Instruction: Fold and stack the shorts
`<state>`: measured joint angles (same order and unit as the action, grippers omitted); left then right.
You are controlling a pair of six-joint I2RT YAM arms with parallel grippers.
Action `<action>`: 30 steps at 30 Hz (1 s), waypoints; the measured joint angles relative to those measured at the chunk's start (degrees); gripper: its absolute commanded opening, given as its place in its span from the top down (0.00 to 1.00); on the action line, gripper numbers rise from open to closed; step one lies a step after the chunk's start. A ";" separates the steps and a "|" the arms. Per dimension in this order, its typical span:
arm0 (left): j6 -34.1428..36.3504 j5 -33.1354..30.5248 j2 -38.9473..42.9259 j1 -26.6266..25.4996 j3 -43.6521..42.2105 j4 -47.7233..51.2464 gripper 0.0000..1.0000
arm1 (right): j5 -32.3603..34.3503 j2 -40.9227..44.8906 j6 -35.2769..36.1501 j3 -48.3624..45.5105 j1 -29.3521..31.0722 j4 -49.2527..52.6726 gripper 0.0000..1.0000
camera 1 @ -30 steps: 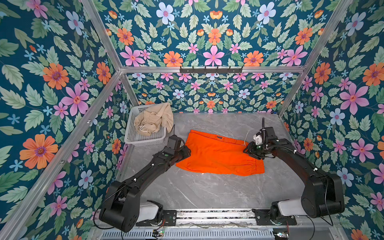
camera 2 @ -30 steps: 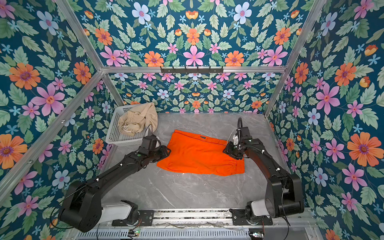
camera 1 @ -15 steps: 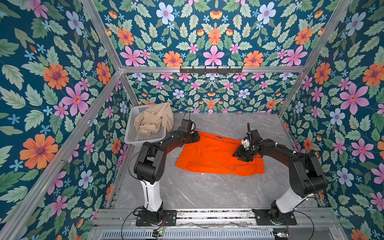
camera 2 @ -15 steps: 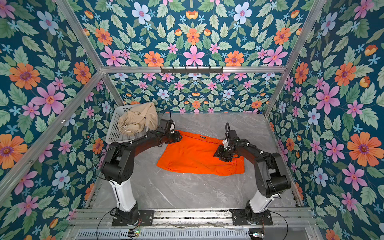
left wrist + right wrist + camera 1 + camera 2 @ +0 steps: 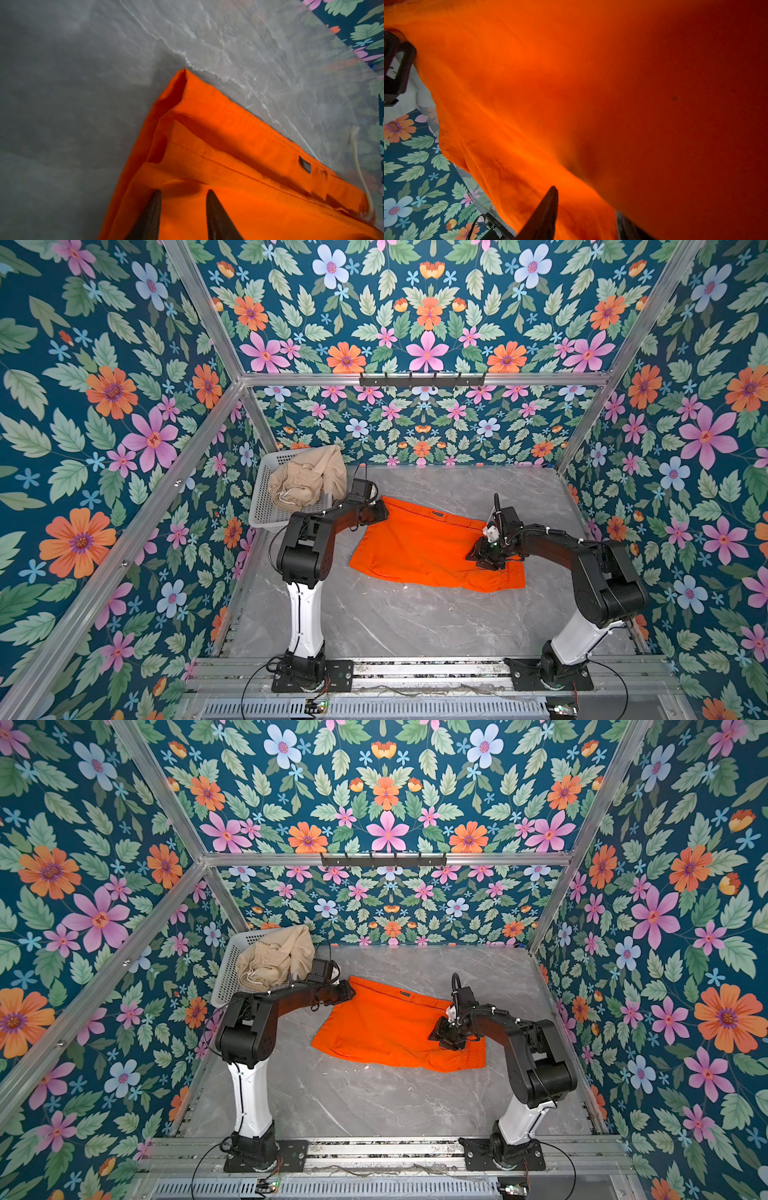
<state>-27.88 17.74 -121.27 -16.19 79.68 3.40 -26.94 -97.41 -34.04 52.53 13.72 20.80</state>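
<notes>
So the orange shorts (image 5: pixel 419 547) lay flat mid-table, long edges running 9 to 3. My left gripper (image 5: pixel 183 192) sat over their 10 o'clock corner, jaws partway apart with nothing pinched, the hem just past the tips. My right gripper (image 5: pixel 488 558) was down on the 4 o'clock end; cloth hid one finger, so I couldn't tell if it gripped. The beige shorts (image 5: pixel 307 481) were bunched in the basket (image 5: pixel 266 510) at 10. The table (image 5: pixel 415 626) had room toward 6 and 12.
</notes>
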 measured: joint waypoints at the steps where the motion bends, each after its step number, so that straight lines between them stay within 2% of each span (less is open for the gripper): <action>1: 0.28 0.04 -0.46 0.02 0.66 -0.11 0.59 | 0.02 0.46 -0.17 -0.15 0.33 0.26 0.54; 6: 1.11 -0.28 1.22 0.02 2.19 3.04 0.53 | 0.44 7.08 -0.92 1.40 0.66 3.23 0.52; 9: 2.12 -0.04 7.13 -0.66 1.22 4.09 0.53 | 0.11 12.85 -0.83 3.52 -0.72 3.32 0.51; 13: 4.74 1.11 16.09 -4.35 -0.96 3.19 0.49 | -1.64 19.93 -0.85 2.97 -6.36 3.91 0.51; 17: 8.61 3.45 21.70 -10.45 -3.89 1.73 0.49 | -5.99 25.90 -0.87 -1.01 -15.21 5.44 0.51; 21: 17.00 6.19 22.88 -20.09 -4.68 0.44 0.48 | -11.23 30.34 -0.42 -7.08 -26.14 6.62 0.51; 25: 26.03 10.25 19.54 -29.46 -2.62 -0.11 0.47 | -16.22 32.35 -0.46 -13.03 -36.24 7.32 0.51; 28: 32.37 11.54 14.78 -34.49 1.03 0.98 0.46 | -19.12 32.65 -0.44 -15.98 -41.00 7.74 0.51; 30: 36.26 12.74 11.85 -37.27 3.19 1.86 0.45 | -20.50 32.76 -0.42 -17.20 -42.16 7.72 0.51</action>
<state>8.38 30.48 -109.43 -53.45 82.87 5.26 -47.44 -64.64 -34.46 35.33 -28.45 28.51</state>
